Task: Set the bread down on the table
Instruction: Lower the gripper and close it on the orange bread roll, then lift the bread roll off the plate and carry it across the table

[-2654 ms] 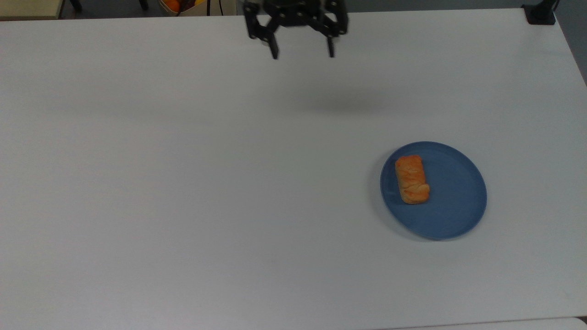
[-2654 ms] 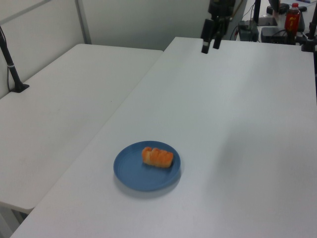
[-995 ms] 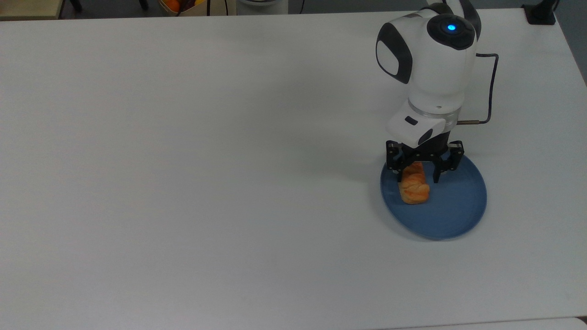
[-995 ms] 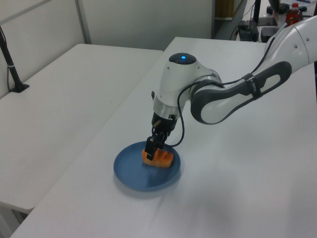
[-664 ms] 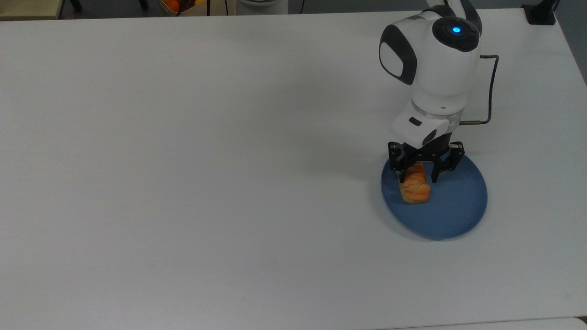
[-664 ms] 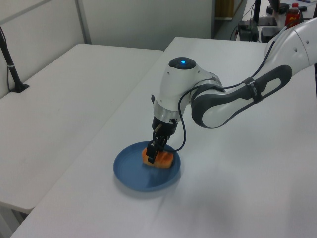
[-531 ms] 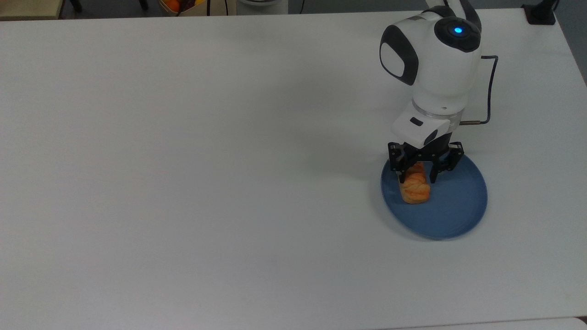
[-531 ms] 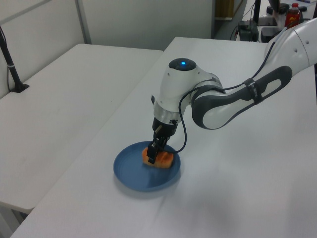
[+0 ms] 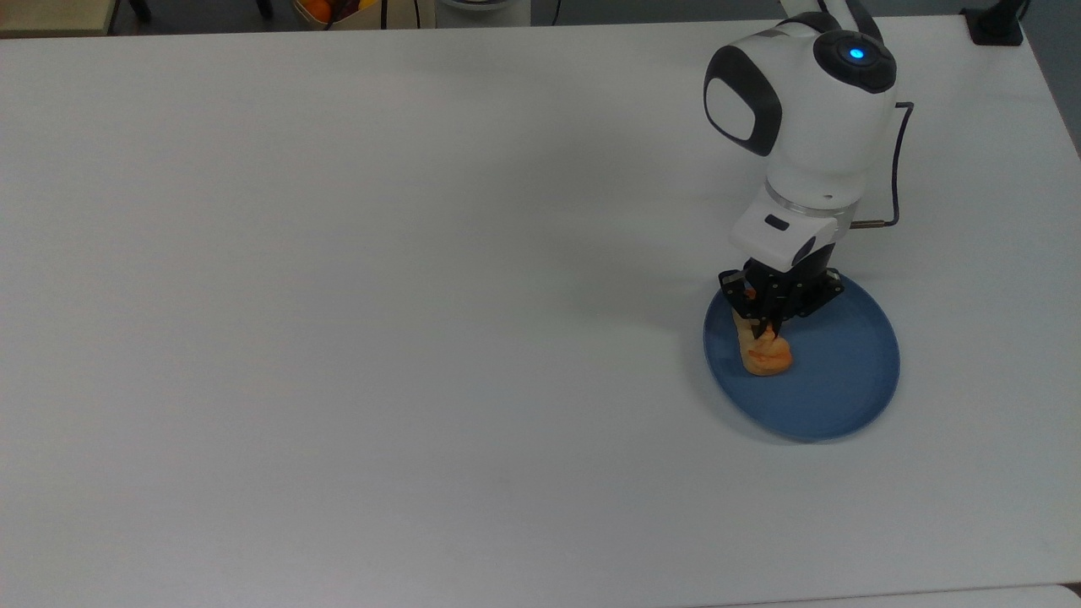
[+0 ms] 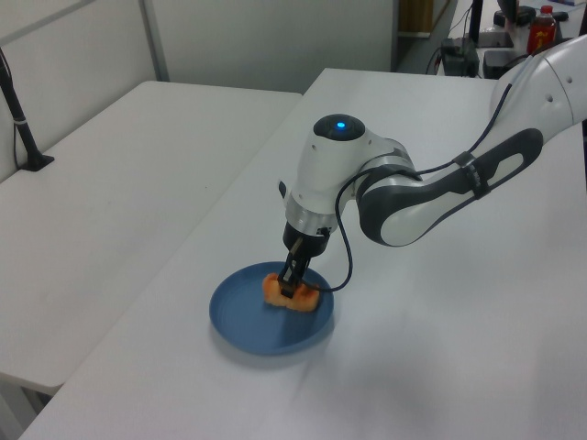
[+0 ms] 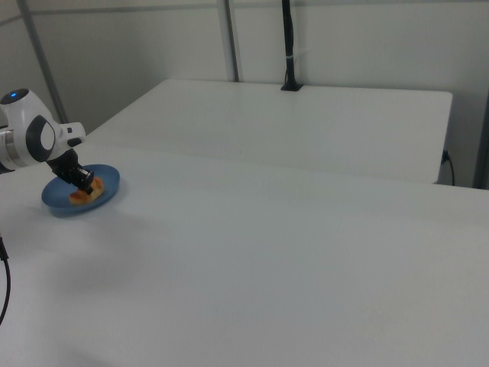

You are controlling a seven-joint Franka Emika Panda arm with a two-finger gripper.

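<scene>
The bread [image 9: 767,353] is being pinched across its middle by the gripper [image 9: 770,324], whose jaws are drawn in tight on the roll, the golden crust being visibly squeezed between the black fingers [image 10: 289,288]. It is being kept on the blue plate [image 9: 844,397] for now: in the top view its near end is lying on the plate's left half, and in the left view [image 10: 286,295] no gap is being shown beneath it, so the lift is judged as not yet begun, though a slight raising at the gripped middle cannot be ruled out. The grasp is therefore being counted as made, while the carrying and the setting down are being left to do. The plate is being seen near the top view's right edge of the table [image 9: 338,295], with broad bare white surface being offered toward the top view's left, so any spot beside the plate is being judged as fit for the release. Above the gripper, the white arm [image 9: 802,110] is being held nearly upright over the plate's far rim, and in the right view the same grip is being shown low over the plate [image 11: 57,205].
</scene>
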